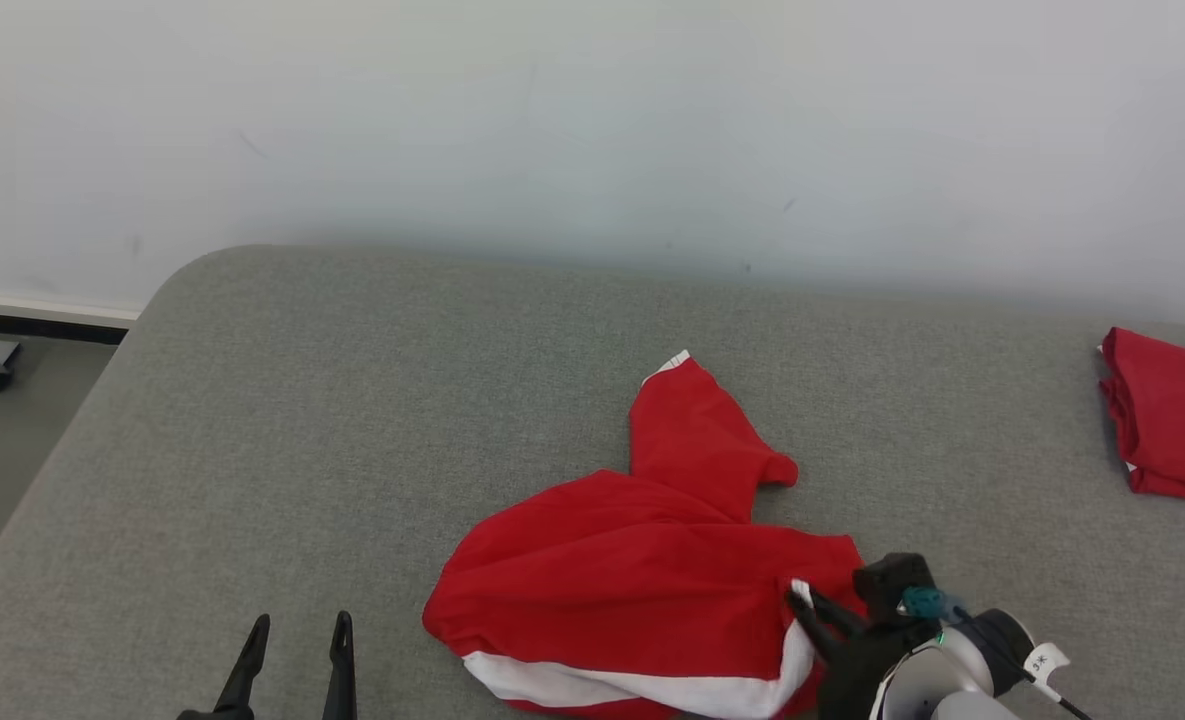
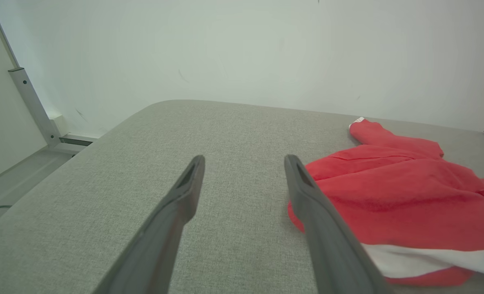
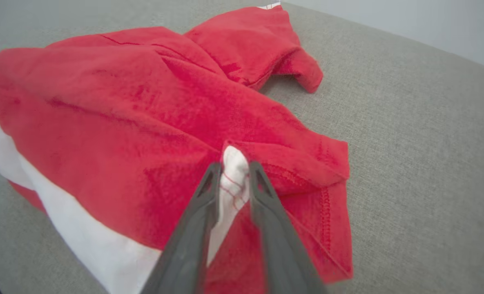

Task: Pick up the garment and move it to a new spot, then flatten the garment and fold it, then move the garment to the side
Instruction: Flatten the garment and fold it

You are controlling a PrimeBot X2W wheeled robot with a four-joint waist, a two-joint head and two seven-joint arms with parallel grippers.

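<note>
The garment (image 1: 642,570) lies crumpled on the grey padded table (image 1: 332,400), near the robot and a little right of the middle. One sleeve (image 1: 697,430) points to the far side and a white band (image 1: 592,688) runs along the near edge. The right gripper (image 3: 234,167) is closing on a small white fold at the garment's near right corner, one finger on each side. How much cloth sits between them is hard to judge, as the fold hides its own depth. The left gripper (image 1: 301,620) hangs released, jaws wide, left of the garment and apart from it. A second red cloth (image 1: 1167,415) lies folded at the far right.

The step in hand looks like the pick-up. The hold would be a thin pinch near the fingertips, so the thin cloth could slip out on the lift. With one corner held, the rest would hang and drag, and could bunch worse at the new spot. A carry to the right could land it on the second red cloth
</note>
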